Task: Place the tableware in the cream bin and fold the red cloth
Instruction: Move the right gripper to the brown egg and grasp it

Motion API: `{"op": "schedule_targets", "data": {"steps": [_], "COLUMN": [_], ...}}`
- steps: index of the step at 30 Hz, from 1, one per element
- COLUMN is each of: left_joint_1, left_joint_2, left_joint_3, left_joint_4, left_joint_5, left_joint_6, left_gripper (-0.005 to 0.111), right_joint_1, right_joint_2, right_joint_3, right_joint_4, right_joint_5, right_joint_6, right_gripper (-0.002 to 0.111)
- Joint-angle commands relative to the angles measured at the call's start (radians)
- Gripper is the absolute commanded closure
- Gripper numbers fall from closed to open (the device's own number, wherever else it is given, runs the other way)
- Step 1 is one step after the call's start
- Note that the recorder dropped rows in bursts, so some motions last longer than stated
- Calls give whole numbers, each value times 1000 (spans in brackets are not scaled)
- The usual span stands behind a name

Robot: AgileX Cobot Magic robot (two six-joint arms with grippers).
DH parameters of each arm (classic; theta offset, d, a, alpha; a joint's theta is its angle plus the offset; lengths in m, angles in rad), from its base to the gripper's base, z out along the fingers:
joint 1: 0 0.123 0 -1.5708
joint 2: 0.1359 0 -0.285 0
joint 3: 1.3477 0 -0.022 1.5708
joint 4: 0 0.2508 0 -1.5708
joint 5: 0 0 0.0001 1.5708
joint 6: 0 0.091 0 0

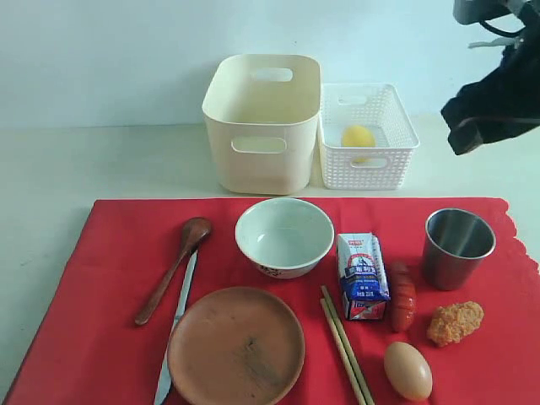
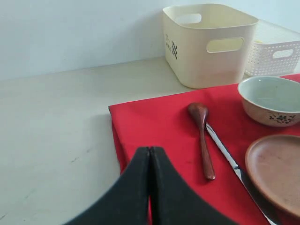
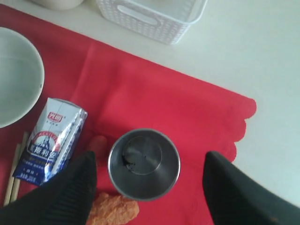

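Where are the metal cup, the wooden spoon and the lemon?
metal cup [image 3: 143,159]: right wrist view, inside bottom.
wooden spoon [image 2: 203,140]: left wrist view, handle.
lemon [image 1: 358,137]: exterior view, its middle.

This looks like a robot test bench laid out as a dining spot. A plain pale table [image 1: 51,169] stands against a blank white wall [image 1: 101,51], and a black robot arm [image 1: 494,105] hangs over its far right corner. A red cloth [image 1: 110,253] covers the near edge and holds a neatly laid bowl [image 1: 284,234], plate [image 1: 236,346], spoon [image 1: 173,270], steel cup [image 1: 456,246], carton [image 1: 363,277] and egg [image 1: 407,369]. A cream bin [image 1: 261,126] and a white perforated basket [image 1: 367,139] stand side by side near the back edge.
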Motion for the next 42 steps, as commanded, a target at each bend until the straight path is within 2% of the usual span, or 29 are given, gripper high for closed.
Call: {"op": "schedule_targets", "data": {"steps": [1, 5, 9, 17, 28, 42], "left_joint_1": [3, 3, 3, 3, 3, 3], "left_joint_2": [-6, -6, -6, -6, -6, -6], "left_joint_3": [3, 3, 3, 3, 3, 3], "left_joint_4": [1, 1, 1, 1, 1, 1], "left_joint_5": [-7, -7, -7, -7, -7, -7], "left_joint_6": [0, 0, 0, 0, 0, 0], "left_gripper": [107, 107, 107, 107, 107, 107], "right_joint_1": [-1, 15, 78, 222, 377, 400], "right_joint_2": [-122, -222, -297, -298, -144, 121], "right_joint_3": [112, 224, 298, 315, 344, 344], "right_joint_4": [37, 46, 87, 82, 67, 61], "right_joint_5": [-42, -120, -187, -146, -85, -49], "right_joint_6": [-1, -1, -26, -34, -54, 3], "right_gripper": [46, 46, 46, 46, 46, 46]}}
